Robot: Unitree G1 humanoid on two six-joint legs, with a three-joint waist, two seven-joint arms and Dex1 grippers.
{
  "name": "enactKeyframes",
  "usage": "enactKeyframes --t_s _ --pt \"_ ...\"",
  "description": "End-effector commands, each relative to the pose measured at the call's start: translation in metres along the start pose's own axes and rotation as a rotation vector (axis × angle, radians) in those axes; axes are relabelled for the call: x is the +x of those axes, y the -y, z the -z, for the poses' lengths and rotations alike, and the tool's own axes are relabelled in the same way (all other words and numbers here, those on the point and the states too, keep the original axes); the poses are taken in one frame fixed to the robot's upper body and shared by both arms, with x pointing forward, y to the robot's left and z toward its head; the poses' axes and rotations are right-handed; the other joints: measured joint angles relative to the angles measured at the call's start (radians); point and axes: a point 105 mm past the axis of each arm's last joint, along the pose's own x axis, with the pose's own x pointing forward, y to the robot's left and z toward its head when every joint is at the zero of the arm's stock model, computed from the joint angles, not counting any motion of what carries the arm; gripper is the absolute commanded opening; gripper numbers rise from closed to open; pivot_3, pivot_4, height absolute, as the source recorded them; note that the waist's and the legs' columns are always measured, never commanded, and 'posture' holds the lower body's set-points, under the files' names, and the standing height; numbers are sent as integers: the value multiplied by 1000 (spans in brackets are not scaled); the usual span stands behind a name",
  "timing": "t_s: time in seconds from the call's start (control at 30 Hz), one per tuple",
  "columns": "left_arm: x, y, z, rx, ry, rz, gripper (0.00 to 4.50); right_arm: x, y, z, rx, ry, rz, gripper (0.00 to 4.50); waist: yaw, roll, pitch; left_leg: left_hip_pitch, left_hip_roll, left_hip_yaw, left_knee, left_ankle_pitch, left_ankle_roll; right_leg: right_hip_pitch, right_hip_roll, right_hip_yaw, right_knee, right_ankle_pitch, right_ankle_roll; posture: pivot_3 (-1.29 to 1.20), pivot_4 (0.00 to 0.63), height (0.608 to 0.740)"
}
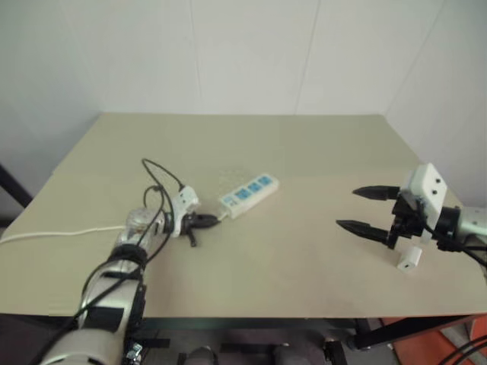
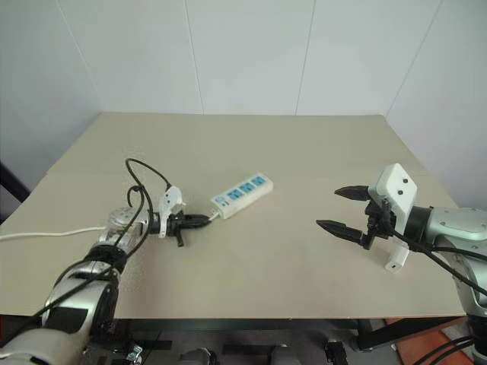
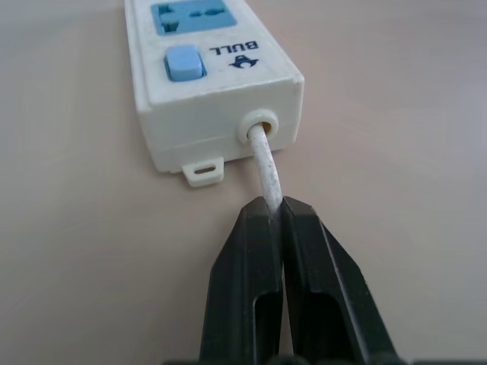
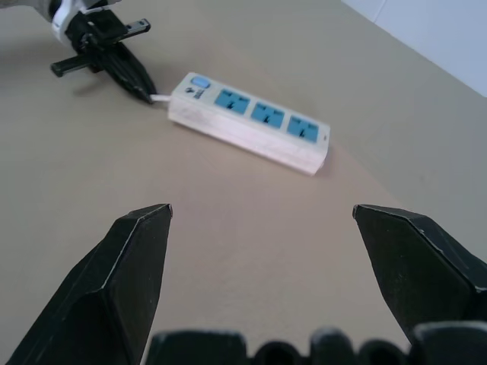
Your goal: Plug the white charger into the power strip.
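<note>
On the table (image 1: 304, 144): everything sits toward the near half.
Power strip (image 1: 249, 194): centre-left, lying flat, angled.
Left gripper (image 3: 275, 209): clamped tight on the cord (image 3: 265, 163) just beside the strip's end.
Right gripper (image 1: 367, 210): right side, fingers spread wide, empty.
Charger (image 1: 409, 258): near right, just beside the right gripper.

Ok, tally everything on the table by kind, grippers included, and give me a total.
Power strip: 1, with 3 blue sockets
Cord of the strip: 1, pinched in the left gripper
White charger: 1, on the table under the right gripper
Grippers: 2, left gripper shut, right gripper open
Total: 5
</note>
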Motion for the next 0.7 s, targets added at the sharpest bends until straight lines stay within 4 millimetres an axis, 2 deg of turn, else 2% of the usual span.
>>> enactKeyframes --t_s 0.03,0.17,0.3,0.57,0.7 --pt "2 28 11 0 -25 142 12 -7 2 -10 -46 14 11 4500 -1 1 0 0 0 0 0 0 0 0 0 0 0 0 0 0 150 740" --pt "-10 37 20 7 -68 129 12 -8 2 -10 -47 10 8 4500 -3 2 -1 1 0 0 0 0 0 1 0 0 0 0 0 0 150 740" --pt "-19 27 24 -4 -105 47 12 -7 2 -10 -47 11 5 4500 -9 4 -3 2 1 0 0 0 0 1 1 0 0 0 0 0 150 740" --pt "-46 28 19 -44 -96 75 2336 -8 0 -9 -50 1 0 4500 -32 5 -4 2 3 0 -1 0 0 0 3 0 1 -1 -1 0 150 740" --pt "-58 27 -7 -23 -22 93 3580 -10 0 -8 -49 -2 2 4500 -28 5 -4 2 3 1 -1 0 0 0 3 0 1 -1 -1 0 150 740"
